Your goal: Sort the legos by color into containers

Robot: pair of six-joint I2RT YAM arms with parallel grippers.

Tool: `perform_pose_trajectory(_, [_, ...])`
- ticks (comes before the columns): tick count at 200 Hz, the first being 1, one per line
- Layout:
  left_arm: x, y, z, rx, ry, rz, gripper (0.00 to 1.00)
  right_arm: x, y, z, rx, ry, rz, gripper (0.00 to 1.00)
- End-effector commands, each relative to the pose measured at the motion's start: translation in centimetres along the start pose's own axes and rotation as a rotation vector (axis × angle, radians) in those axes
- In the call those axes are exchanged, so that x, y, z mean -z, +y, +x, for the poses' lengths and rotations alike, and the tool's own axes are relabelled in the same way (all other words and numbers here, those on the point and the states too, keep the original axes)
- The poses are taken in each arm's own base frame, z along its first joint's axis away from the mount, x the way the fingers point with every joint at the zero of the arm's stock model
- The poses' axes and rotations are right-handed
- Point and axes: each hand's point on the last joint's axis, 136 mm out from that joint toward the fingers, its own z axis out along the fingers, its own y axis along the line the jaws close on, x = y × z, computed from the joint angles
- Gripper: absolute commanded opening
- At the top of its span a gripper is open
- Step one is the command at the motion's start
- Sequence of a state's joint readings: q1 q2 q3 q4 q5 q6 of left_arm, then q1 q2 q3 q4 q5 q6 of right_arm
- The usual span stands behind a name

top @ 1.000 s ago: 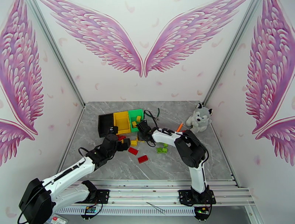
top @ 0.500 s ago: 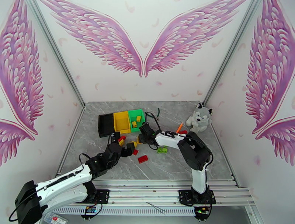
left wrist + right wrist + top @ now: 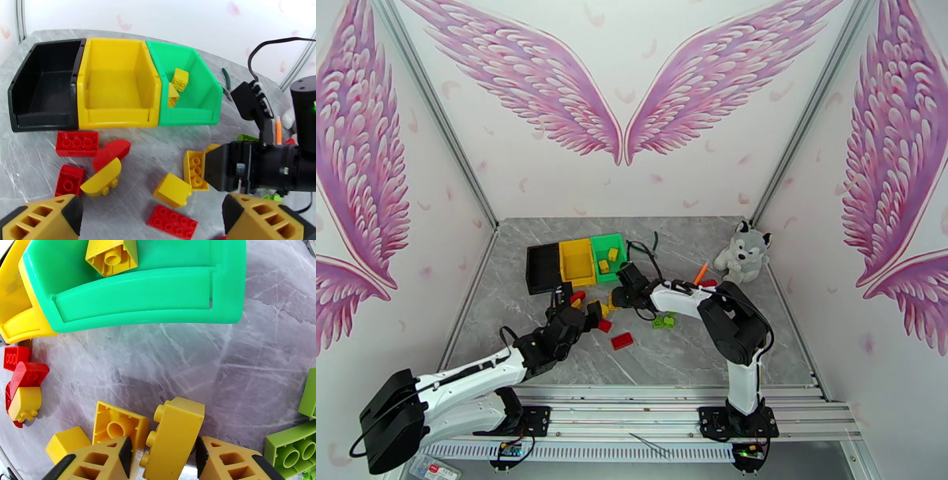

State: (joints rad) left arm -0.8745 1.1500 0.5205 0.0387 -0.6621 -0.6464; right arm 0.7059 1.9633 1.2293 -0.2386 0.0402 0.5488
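My right gripper (image 3: 162,448) stands astride an upright yellow lego (image 3: 173,437) on the table. A small gap shows at its left finger (image 3: 98,459). In the top view it (image 3: 619,297) hovers just in front of the green container (image 3: 607,250). My left gripper (image 3: 590,314) is wide open over the loose pile, its fingertips (image 3: 39,221) framing red legos (image 3: 77,143) and yellow legos (image 3: 173,190). The black container (image 3: 43,85), yellow container (image 3: 118,85) and green container (image 3: 197,102) stand side by side. The green one holds two yellow legos (image 3: 180,79). Lime legos (image 3: 292,447) lie to the right.
A plush husky (image 3: 742,251) sits at the right rear, with a thin orange stick (image 3: 701,272) beside it. Green-handled pliers (image 3: 652,241) lie to the right of the green container. Two red bricks (image 3: 622,340) rest nearer the front of the grey table (image 3: 695,355).
My right gripper came down from the green container's front to the yellow legos and widened. The left arm stretched lower and its gripper shifted right over the pile.
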Motion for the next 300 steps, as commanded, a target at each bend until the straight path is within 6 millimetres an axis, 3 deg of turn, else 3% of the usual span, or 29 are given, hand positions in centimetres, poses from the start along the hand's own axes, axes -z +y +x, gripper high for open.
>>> perform_pose_trajectory(1, [-1.1, -1.4, -3.2, -0.011, -0.100, -0.001, 0.99, 1.5, 0.9, -1.8, 0.008, -0.026, -0.019, 0.54])
perform_pose_trajectory(32, [-3.5, -1.7, -3.3, -0.003, -0.085, 0.018, 0.99, 2.1, 0.4, -3.0, -0.022, -0.032, 0.023, 0.54])
perform_pose_trajectory(61, [-6.4, 0.3, -2.0, 0.060, 0.012, 0.006, 0.99, 2.3, 0.0, -4.3, -0.042, -0.031, 0.050, 0.54])
perform_pose_trajectory(81, [-7.1, 0.6, -1.0, 0.075, 0.035, 0.026, 0.99, 1.4, -0.5, -4.5, -0.047, -0.028, 0.065, 0.53])
perform_pose_trajectory(120, [-7.3, -0.5, -0.2, 0.040, 0.059, 0.048, 0.99, -0.9, -0.8, -4.1, -0.048, 0.001, 0.078, 0.52])
perform_pose_trajectory(156, [-6.2, -2.0, 0.3, -0.011, 0.065, 0.079, 0.99, -1.4, -1.7, -3.3, -0.058, -0.001, 0.104, 0.51])
perform_pose_trajectory(208, [-4.9, -1.6, 1.7, 0.006, 0.072, 0.075, 0.99, -2.0, -2.7, -1.3, -0.070, 0.024, 0.114, 0.45])
perform_pose_trajectory(249, [-4.5, -1.1, 2.1, 0.012, 0.075, 0.067, 0.99, -1.6, -3.0, -1.0, -0.076, 0.010, 0.117, 0.35])
perform_pose_trajectory(300, [-4.3, -0.9, 1.7, 0.008, 0.071, 0.068, 0.99, 1.1, -2.5, -3.1, -0.061, -0.061, 0.106, 0.23])
